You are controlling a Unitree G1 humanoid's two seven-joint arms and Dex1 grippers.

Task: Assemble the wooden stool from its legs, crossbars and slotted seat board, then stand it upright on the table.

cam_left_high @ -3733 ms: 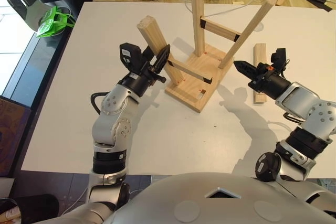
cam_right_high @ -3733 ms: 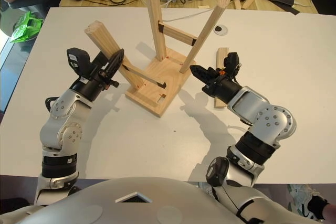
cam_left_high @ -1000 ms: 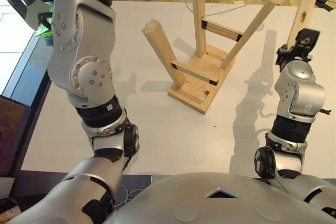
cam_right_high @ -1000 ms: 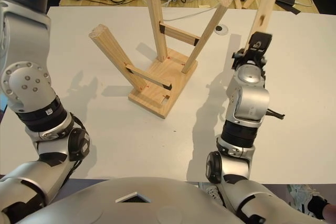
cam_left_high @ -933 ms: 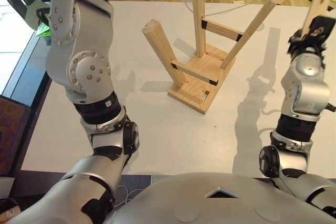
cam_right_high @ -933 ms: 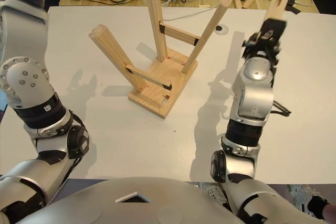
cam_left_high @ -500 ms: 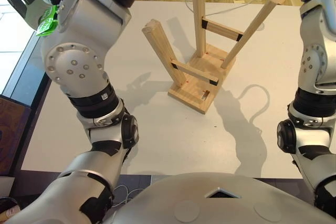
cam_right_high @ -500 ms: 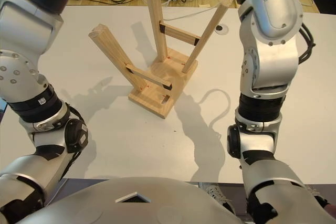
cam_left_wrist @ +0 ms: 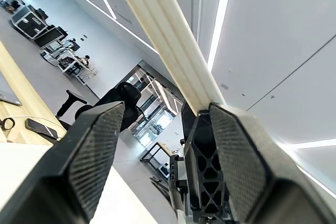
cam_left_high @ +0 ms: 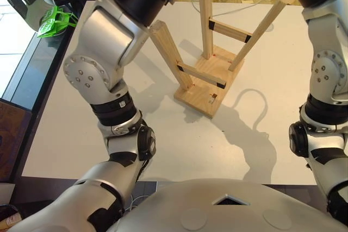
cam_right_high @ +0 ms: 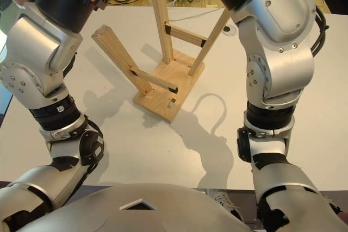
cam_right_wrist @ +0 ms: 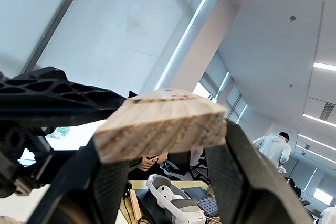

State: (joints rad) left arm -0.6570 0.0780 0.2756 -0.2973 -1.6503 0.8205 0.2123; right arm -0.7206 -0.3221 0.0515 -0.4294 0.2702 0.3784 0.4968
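Step in hand, as I am judging it: seating the fourth leg in the last open slot of the seat board.

- Stool: sitting upside down on the worktop [cam_left_high: 163, 134], with the seat board [cam_left_high: 194, 100] lying flat. Three legs are pointing up. The left leg [cam_left_high: 169, 52] is leaning outward, the middle leg [cam_left_high: 205, 14] is standing near upright, and the right leg [cam_left_high: 261, 28] is leaning the other way. One crossbar [cam_left_high: 201, 75] is reaching from the left leg toward the empty slot, its far end free, and a second crossbar [cam_left_high: 229, 31] is joining middle and right. The empty slot [cam_left_high: 212, 98] is showing at the near corner.
- Method: I am planning to lower the leg end-first, squarely over that slot, and to match its tilt to the neighbouring legs. I am thinking of steadying the board with my free hand so it is not sliding. I am also watching for any knock against the standing legs on the way down.
- Left hand [cam_left_wrist: 163, 124]: raised high above the worktop, fingers partly open, gripping nothing.
- Right hand [cam_right_wrist: 163, 145]: also raised, fingers closing firmly on the fourth leg [cam_right_wrist: 163, 121] and pressing both sides near its cut end.
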